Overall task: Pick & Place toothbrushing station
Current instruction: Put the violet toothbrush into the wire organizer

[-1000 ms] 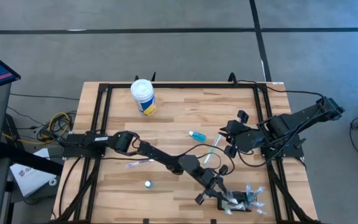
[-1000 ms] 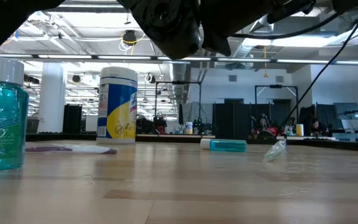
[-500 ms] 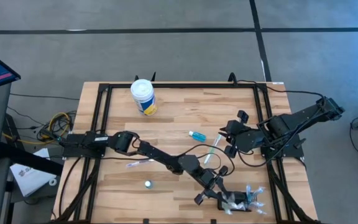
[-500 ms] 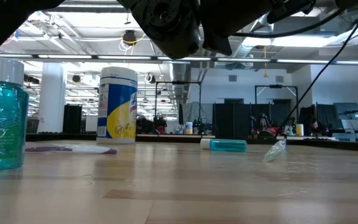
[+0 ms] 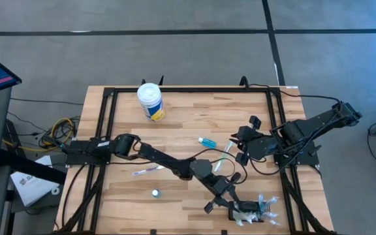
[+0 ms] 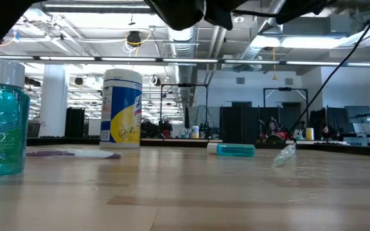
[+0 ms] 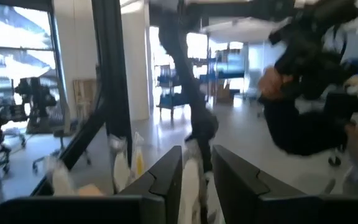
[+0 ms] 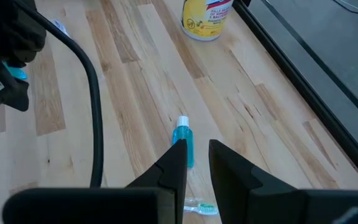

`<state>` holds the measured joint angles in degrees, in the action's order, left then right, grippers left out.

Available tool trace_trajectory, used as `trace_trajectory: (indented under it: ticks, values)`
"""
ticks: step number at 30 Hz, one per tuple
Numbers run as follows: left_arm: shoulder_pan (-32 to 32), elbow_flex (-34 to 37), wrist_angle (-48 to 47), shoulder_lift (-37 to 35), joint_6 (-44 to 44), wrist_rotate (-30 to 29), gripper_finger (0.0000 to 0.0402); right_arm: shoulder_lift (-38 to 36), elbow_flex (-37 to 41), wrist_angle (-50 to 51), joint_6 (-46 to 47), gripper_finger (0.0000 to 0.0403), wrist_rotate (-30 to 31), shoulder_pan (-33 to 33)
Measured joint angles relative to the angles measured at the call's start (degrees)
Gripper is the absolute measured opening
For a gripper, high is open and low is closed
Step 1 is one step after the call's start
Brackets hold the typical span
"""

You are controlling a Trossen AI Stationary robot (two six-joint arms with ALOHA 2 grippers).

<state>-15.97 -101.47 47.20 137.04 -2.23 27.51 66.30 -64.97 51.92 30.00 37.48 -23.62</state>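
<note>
The toothbrushing station [image 5: 256, 214] lies near the table's front right corner, a small dark holder with clear and teal toothbrushes on it. My left gripper [image 5: 235, 210] reaches it from the left, pointing about level, and is part open with nothing held. Clear toothbrush packs [image 7: 120, 165] show beside the fingers. My right gripper [image 5: 239, 145] hangs over the middle right of the table. Its fingers [image 8: 197, 162] stand a narrow gap apart with nothing between them. My left gripper is at the station's left end with nothing held between its two fingers. The fingers come in about level from the table's left. The gripper's own body hides which part of the station they are at and whether the station is clear of the table.
A white-lidded yellow-and-blue tub [image 5: 151, 101] stands at the far left. A small blue bottle [image 5: 207, 141] and a clear toothbrush [image 5: 226, 153] lie mid-table below my right gripper. A packed toothbrush [image 5: 145, 171] and a teal mouthwash bottle [image 6: 2, 128] are at the near left.
My left arm has risen a little: in the low view its dark bulk has moved up toward the picture's top edge. My right arm has kept still.
</note>
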Motion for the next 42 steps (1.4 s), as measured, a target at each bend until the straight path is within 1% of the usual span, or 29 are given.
trace_trajectory:
  ticks: [2,6,10,14,17,21,23,26,31,34,37,40,42]
  values:
    - [-0.08,0.04,-1.69,-0.05,1.04,0.01,0.0084,0.0,0.0,0.0,0.0,0.0059,0.02,0.0]
    - [-0.43,0.08,-1.88,-0.09,1.35,0.02,0.0084,0.0,0.0,-0.02,0.0,0.0059,0.02,0.0]
    - [-0.37,0.24,-2.66,-0.61,0.12,0.04,0.0084,0.0,0.0,-0.02,0.02,0.0059,-0.15,-0.06]
    - [-0.24,3.04,-5.42,-4.02,-1.02,0.01,0.0084,0.0,0.0,0.11,0.02,0.0059,-0.15,-0.29]
    - [-0.2,7.47,-10.76,-8.64,-1.01,-1.39,0.0082,0.02,-0.01,0.11,0.04,0.0059,-0.18,-0.43]
    - [-0.2,15.75,-19.01,-17.57,-0.8,-7.38,0.0075,0.04,-0.01,0.11,0.02,0.0059,-0.18,-0.42]
    - [-0.24,21.2,-21.74,-22.11,-0.73,-10.56,0.0071,0.04,0.0,0.11,0.02,0.0059,-0.18,-0.39]
    - [-0.34,30.34,-22.56,-28.67,-2.08,-14.9,0.0065,0.07,0.0,0.09,0.04,0.0059,-0.16,-0.37]
    - [-0.59,45.45,-22.25,-40.83,-8.95,-21.02,0.0057,0.07,0.0,0.0,0.04,0.0059,-0.18,-0.37]
    - [-0.67,52.91,-25.09,-47.59,-12.23,-25.76,0.0052,0.07,0.0,-0.08,0.04,0.0059,-0.18,-0.37]
    - [-0.61,56.85,-34.88,-54.32,-16.46,-32.95,0.0047,0.07,-0.01,-0.09,0.04,0.0059,-0.18,-0.37]
    - [-0.48,57.89,-47.89,-58.9,-20.62,-39.08,0.0042,0.07,0.0,-0.09,0.04,0.0059,-0.18,-0.37]
    - [-0.46,57.87,-54.69,-61.05,-23.96,-41.55,0.004,0.07,0.0,-0.07,0.03,0.0059,-0.14,-0.34]
